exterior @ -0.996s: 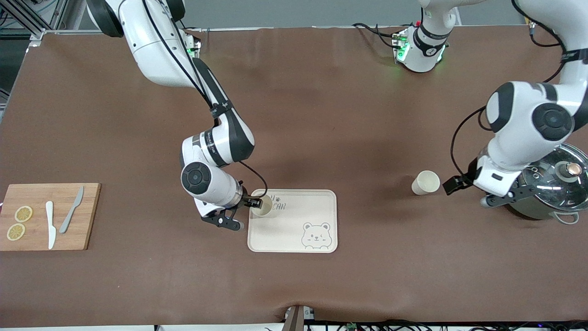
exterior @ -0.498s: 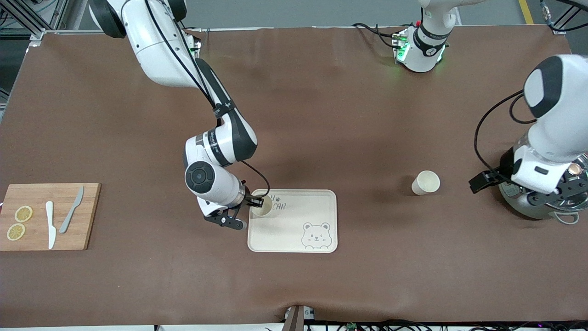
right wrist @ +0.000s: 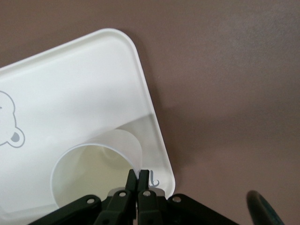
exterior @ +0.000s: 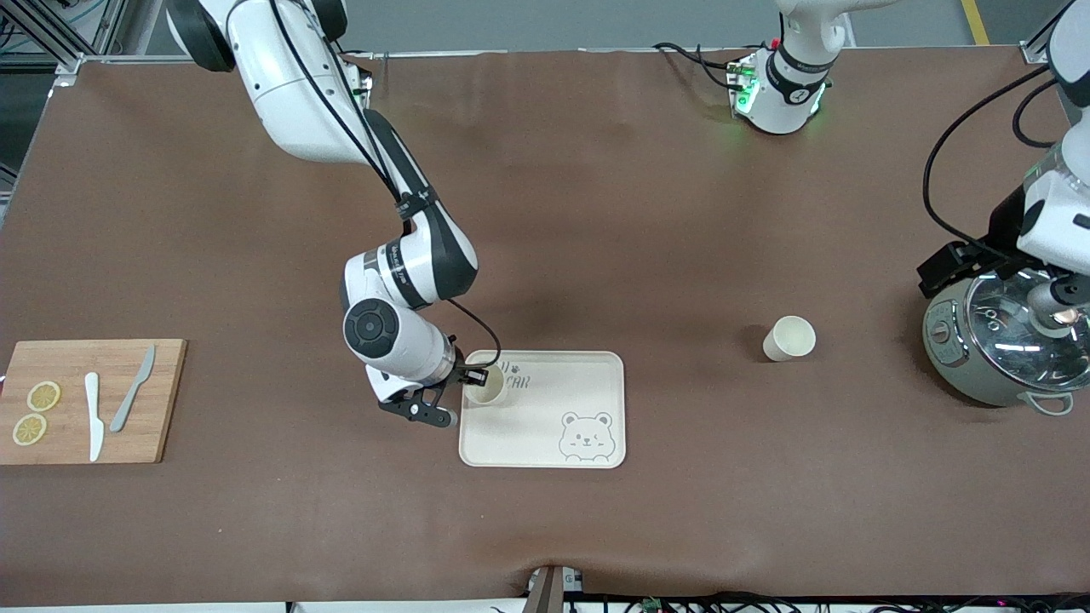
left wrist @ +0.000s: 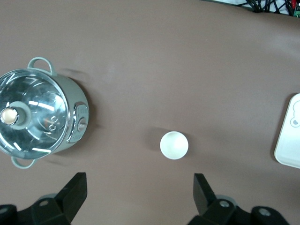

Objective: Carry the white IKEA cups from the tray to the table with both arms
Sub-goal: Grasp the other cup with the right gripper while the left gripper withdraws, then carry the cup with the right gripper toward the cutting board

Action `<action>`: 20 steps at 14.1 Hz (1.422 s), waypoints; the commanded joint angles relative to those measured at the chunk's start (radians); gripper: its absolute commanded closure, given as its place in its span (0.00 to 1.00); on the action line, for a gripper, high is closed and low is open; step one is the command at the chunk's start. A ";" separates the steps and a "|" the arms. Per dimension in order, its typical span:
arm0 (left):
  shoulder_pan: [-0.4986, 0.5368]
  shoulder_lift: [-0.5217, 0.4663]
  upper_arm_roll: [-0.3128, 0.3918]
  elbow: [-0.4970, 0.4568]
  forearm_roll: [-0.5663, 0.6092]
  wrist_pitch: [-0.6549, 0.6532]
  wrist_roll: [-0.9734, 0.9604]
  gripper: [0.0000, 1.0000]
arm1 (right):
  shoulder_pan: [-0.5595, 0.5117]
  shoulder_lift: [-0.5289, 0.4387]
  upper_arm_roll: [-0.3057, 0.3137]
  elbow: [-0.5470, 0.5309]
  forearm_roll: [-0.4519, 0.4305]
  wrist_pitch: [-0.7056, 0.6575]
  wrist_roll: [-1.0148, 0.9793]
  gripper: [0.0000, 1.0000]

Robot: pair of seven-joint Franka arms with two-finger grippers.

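Retreated over the steel lidded pot (exterior: 1001, 340), the left gripper (left wrist: 140, 197) gapes, while the right gripper (exterior: 473, 375) pinches the small cream-white tapered cup's (exterior: 486, 383) nine-o'clock rim.

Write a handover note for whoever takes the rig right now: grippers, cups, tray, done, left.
Right gripper: shut on the rim of the cup on the tray, at the tray corner toward the right arm's end; not lifted.
Left gripper: open, empty, up over the table between the pot and the cup on the table.
Done: one cup stands upright on the table, off the tray.
Left: lift the gripped cup and set it on the table.
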 commanded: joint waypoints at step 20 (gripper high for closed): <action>-0.164 -0.163 0.206 -0.007 -0.094 -0.250 0.213 0.00 | -0.289 -0.525 -0.313 -0.645 -0.027 -0.077 -0.892 1.00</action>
